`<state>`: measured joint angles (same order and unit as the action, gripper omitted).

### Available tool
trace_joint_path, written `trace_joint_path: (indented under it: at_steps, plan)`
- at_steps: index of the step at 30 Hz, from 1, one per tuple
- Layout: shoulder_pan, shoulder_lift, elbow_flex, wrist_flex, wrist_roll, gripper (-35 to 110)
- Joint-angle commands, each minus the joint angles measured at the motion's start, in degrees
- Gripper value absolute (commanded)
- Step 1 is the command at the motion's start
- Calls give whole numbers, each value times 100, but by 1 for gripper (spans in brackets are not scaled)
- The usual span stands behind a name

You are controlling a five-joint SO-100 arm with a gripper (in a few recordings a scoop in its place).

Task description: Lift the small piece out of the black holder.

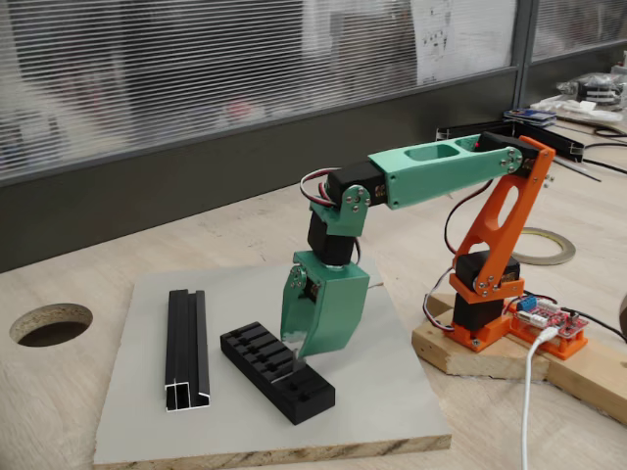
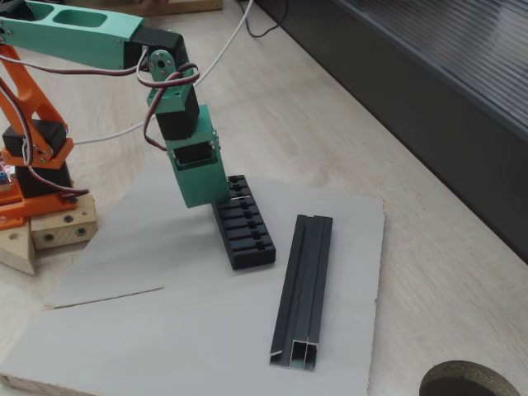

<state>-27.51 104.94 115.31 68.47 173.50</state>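
- While your gripper (image 1: 292,345) hangs nose-down over the black holder (image 1: 277,372), its tips sit at the slotted top, about midway along the block in one fixed view and toward the arm-side end in the other (image 2: 216,198).
- Whether the jaws are apart or closed you cannot tell from these pictures; the green shell hides the tips in both fixed views, so don't assume a grip yet.
- You should treat the small piece (image 1: 291,343) as still in or right at the holder: a pale sliver shows at the gripper's tip just above the slots in one fixed view, and a similar pale glint (image 2: 240,189) lies on the holder's top beside the gripper in the other. It is too small to tell whether the fingers touch it.
- Nothing shows the piece lifted clear, so judge the approach as done and the grasp as in hand or unconfirmed; the lift is left.
- Your holder lies flat on the grey board (image 1: 392,401), looking undisturbed, with the black channel rail (image 1: 186,350) lying apart from it on the same board.
- Expect the next move to be a straight upward pull, since any sideways drag could catch the bracket in its slot or shift the block.
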Motion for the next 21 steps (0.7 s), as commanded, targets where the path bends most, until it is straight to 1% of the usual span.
trace_joint_path:
  at_steps: [1,21]
  plan:
    - [-132,105,35,9,-18,28]
    - [-141,97,35,-26,-9,28]
